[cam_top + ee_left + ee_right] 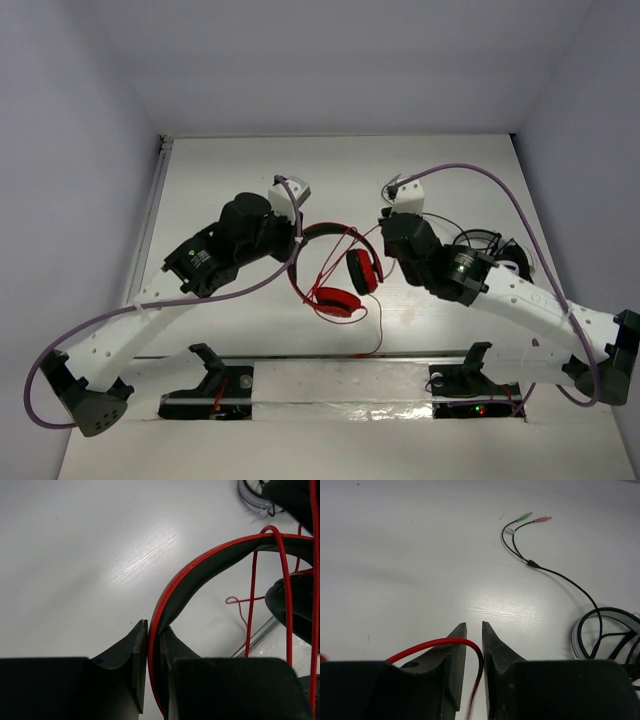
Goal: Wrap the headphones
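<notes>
White desk, grey walls, nothing fancy. Your left end effector is pinching the headband of the headphones, which are mid-desk between the two arms. Your right end effector has its jaws slightly parted, with the red cable running loosely through the gap. I'd grip the band firmly and lay the cable on snug, no slack loops. Both arms reach forward, elbows bent, wrists angled in toward each other.
</notes>
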